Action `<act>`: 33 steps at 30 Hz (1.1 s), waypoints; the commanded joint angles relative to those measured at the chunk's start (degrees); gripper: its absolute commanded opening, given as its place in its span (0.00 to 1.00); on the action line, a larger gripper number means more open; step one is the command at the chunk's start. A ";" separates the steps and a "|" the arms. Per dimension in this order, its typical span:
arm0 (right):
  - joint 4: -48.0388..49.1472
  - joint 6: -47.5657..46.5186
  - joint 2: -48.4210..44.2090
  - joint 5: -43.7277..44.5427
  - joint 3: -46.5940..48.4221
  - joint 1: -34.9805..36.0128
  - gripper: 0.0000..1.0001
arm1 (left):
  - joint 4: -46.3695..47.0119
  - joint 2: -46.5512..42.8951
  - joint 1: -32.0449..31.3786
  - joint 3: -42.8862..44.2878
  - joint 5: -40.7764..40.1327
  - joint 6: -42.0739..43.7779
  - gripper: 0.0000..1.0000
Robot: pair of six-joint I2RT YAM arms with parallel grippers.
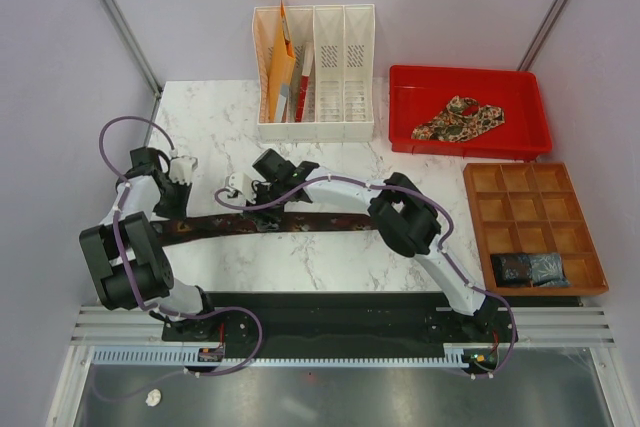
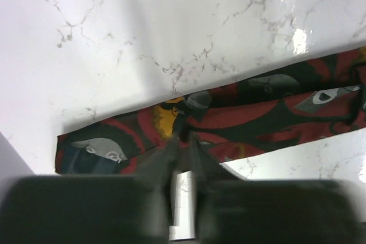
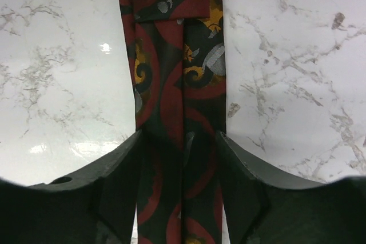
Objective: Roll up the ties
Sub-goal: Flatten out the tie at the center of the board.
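Overhead first: red-and-black tie [image 1: 320,223] lay flat, full length, across the marble table [image 1: 300,272] just ahead of both arms, w/ no roll started. L gripper [image 1: 168,209] sat at its left end, R gripper [image 1: 265,209] over it nearer the middle. A paisley tie [image 1: 460,119] lay crumpled in the red tray [image 1: 400,107] at far right, untouched. Two dark bundles [image 1: 530,269] sat in bottom-row cells of the wooden organizer [image 1: 470,209], prob. ties already rolled; other cells empty. My read: some done, one in hand, one waiting. Room: bare marble on both sides of the tie; file rack [image 1: 330,57] well behind it, organizer well apart to the right, table's near edge not crowding it.

L wrist: L gripper [image 2: 183,144] had its fingers pressed together at the tie's near edge, close to the blunt end, apparently pinching cloth there.

R wrist: R gripper [image 3: 178,138] stood w/ jaws apart, one finger each side of the tie, not squeezing it. Back seam and keeper loop [image 3: 171,5] faced up. Bare marble on both flanks.
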 commanded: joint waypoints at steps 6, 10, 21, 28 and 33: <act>-5.83 3.19 -8.26 5.14 0.20 -2.05 0.98 | -2.38 -2.85 -1.13 4.10 9.52 6.11 0.68; -9.61 4.42 -14.68 5.06 -7.42 -2.31 0.98 | -8.26 -2.42 -4.38 6.22 16.83 11.54 0.68; -15.22 2.33 -32.44 4.45 -26.52 -3.54 0.98 | -5.38 2.15 -18.44 6.57 21.76 10.52 0.68; -15.25 -15.33 -43.41 7.87 -38.64 -3.90 0.98 | -2.39 0.57 -22.66 4.73 22.20 7.44 0.68; -14.62 -22.01 -53.00 0.34 -45.32 -5.04 0.98 | -0.81 -3.20 -22.84 0.35 22.73 5.77 0.68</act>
